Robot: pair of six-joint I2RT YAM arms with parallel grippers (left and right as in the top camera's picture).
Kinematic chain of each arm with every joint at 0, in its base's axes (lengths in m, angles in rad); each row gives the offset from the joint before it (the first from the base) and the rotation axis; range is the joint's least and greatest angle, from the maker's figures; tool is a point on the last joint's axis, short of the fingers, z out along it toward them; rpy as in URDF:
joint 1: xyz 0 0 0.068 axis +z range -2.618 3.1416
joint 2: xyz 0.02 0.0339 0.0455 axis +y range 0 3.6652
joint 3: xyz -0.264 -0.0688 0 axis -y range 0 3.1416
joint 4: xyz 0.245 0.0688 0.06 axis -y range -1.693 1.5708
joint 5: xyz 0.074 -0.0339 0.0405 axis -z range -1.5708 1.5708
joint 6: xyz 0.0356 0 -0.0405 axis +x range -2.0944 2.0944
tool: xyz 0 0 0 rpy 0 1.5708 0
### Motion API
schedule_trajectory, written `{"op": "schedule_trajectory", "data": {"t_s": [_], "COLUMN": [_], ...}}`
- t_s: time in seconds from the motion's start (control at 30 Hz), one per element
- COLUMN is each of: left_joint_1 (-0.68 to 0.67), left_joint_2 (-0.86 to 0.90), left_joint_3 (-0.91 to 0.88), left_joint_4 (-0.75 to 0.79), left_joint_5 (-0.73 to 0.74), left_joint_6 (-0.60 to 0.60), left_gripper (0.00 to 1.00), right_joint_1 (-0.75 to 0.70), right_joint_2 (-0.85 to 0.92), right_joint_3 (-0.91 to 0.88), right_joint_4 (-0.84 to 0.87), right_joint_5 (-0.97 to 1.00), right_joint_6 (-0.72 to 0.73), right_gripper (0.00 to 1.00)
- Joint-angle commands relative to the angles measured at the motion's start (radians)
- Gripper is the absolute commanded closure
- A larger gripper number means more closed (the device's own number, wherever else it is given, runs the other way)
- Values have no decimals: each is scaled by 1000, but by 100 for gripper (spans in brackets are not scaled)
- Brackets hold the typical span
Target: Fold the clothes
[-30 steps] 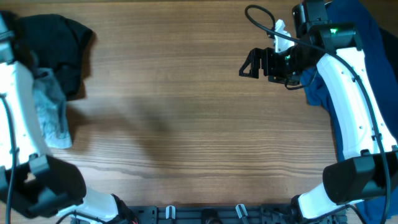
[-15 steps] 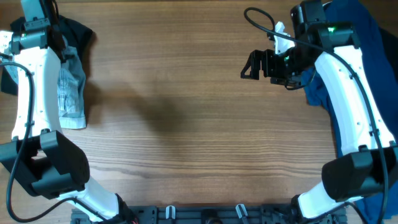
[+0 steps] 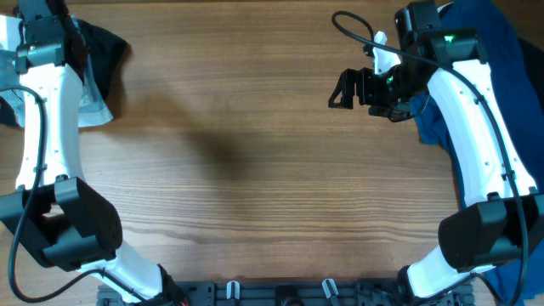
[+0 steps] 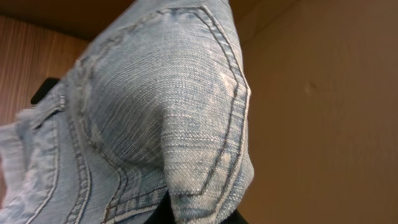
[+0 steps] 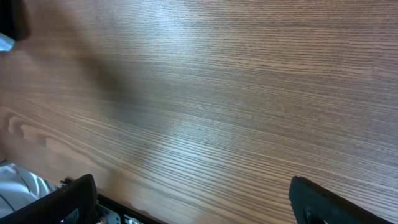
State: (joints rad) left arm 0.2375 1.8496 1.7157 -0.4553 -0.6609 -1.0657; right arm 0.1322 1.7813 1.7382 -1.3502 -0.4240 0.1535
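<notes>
Clamped in the left tool (image 4: 200, 213): the pale-blue denim shorts (image 4: 161, 112), pinched at a bunched fold at the bottom of the left wrist view. Tool almost wholly buried under cloth, with only dark slivers showing either side of the pinch. Shorts lifted clear of the table (image 3: 255, 170) and hanging close in front of the wrist camera, a stitched back pocket facing the lens, the waistband and a pale belt loop off to the left. From overhead, visible as a pale strip dangling just beside the left arm (image 3: 51, 127) near the top-left corner, close beside the black garment (image 3: 109, 47) heaped at the table's top-left edge.

Spread wide and holding nothing: the right tool (image 3: 344, 87). Hovering over bare wood, right of centre and near the top, pointed leftward, touching nothing. In the right wrist view, black fingers (image 5: 68, 200) down in the two bottom corners, far apart, with only wood grain between. Above the right wrist, a looping black cable (image 3: 353, 25). At the table's right edge, behind and beneath the right arm (image 3: 476, 144), the dark-blue garment (image 3: 520, 51), well apart from the shorts.
</notes>
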Motion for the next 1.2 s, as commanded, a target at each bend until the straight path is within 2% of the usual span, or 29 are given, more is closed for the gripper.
{"op": "schedule_trajectory", "data": {"t_s": [0.0, 0.27, 0.53, 0.6, 0.63, 0.67, 0.9, 1.0, 1.07, 1.17], "left_joint_1": [23, 25, 25, 25, 25, 25, 26, 5, -19, -55], "left_joint_2": [32, 145, 275, 317, 335, 356, 415, 412, 411, 410], "left_joint_3": [22, 22, 22, 22, 22, 22, 22, 42, 88, 175], "left_joint_4": [20, 10, 119, 189, 229, 271, 313, 363, 367, 366], "left_joint_5": [-62, -53, 61, 123, 148, 188, 360, 512, 542, 572], "left_joint_6": [67, 64, 68, 123, 158, 196, 208, 277, 280, 402], "left_gripper": [96, 96, 96, 96, 87, 1, 1, 1, 1, 1], "right_joint_1": [6, 6, 6, 6, 6, 6, 6, 6, 6, 6], "right_joint_2": [16, 16, 16, 16, 16, 16, 16, 16, 16, 16], "right_joint_3": [16, 16, 16, 16, 16, 16, 16, 16, 16, 16], "right_joint_4": [-8, -8, -9, -10, -14, -21, -49, -45, -46, -45], "right_joint_5": [13, 13, 13, 13, 13, 13, 13, 13, 13, 13], "right_joint_6": [6, 20, 33, 33, 33, 34, 32, 32, 33, 31], "right_gripper": [0, 0, 0, 0, 0, 0, 0, 0, 0, 0]}}
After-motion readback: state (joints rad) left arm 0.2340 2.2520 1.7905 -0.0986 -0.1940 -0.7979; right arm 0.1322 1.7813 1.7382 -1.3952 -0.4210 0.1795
